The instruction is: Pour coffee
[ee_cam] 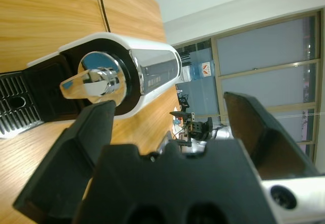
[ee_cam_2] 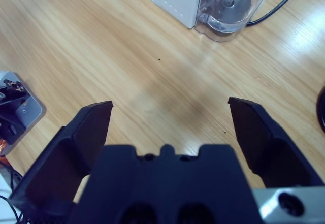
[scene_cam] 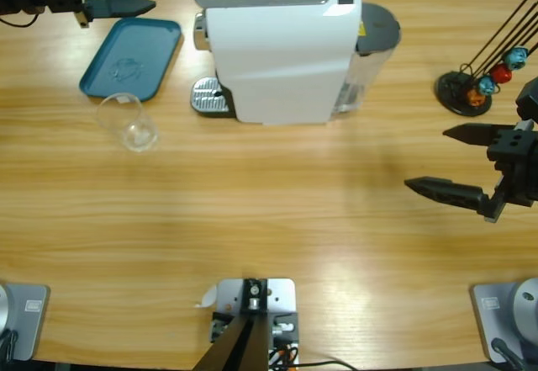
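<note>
Both pincers are hanging empty, nothing gripped yet.

You are holding the left pincer [ee_cam: 167,127] with jaws apart at the bench's far left corner, facing the coffee machine's [scene_cam: 282,47] spout, and the right pincer [scene_cam: 458,162] spread wide at the right edge. The glass [scene_cam: 128,122] is standing upright beside the teal tray [scene_cam: 132,57], well apart from the drip grate [scene_cam: 204,95]; gripping it carelessly risks it tipping over.

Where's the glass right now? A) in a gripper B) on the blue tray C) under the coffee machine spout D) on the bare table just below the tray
D: in the high view the glass stands on the wood just beside the blue tray, off the coffee machine drip grate, with neither gripper near it.
</note>
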`<state>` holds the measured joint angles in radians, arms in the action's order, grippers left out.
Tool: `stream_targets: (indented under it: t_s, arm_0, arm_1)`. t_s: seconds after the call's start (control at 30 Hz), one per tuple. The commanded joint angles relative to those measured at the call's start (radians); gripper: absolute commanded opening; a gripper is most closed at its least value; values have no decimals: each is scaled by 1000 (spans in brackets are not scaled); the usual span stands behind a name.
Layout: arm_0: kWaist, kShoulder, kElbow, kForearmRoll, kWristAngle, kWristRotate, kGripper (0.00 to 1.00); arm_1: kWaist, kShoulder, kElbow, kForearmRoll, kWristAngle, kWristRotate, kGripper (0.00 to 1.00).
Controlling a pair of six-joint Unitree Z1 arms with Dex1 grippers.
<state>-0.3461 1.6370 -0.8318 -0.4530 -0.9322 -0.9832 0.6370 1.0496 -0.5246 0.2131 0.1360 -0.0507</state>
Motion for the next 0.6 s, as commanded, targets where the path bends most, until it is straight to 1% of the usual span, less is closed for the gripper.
stream_targets:
  t_s: [0.03, 0.07, 0.27, 0.33, 0.4, 0.47, 0.5, 0.53, 0.57, 0.6]
  arm_0:
    - [-58, 130, -54, -45, -20, -37, 909]
    - [-68, 142, -59, -53, -19, -41, 885]
    - [-94, 172, -66, -79, -22, -60, 884]
    - [-94, 173, -67, -81, -22, -60, 865]
    - [-94, 173, -69, -85, -22, -60, 741]
    - [-94, 173, -68, -87, -20, -61, 724]
    - [-94, 173, -67, -88, -20, -62, 691]
    - [-94, 173, -66, -89, -20, -63, 586]
    - [-94, 173, -66, -92, -21, -63, 507]
    - [-96, 175, -66, -93, -21, -63, 479]
  arm_1:
    - [10, -3, 9, -3, 11, -12, 1000]
    - [10, -5, 9, -3, 10, -12, 1000]
    - [10, -5, 9, -3, 10, -12, 1000]
    - [10, -6, 9, -3, 10, -12, 1000]
    - [10, -6, 9, -3, 10, -12, 1000]
    - [10, -7, 9, -3, 10, -12, 1000]
    - [10, -8, 9, -3, 11, -12, 1000]
    - [10, -8, 9, -3, 11, -12, 1000]
    - [10, -9, 9, -3, 11, -12, 1000]
    - [9, -10, 9, -3, 11, -12, 1000]
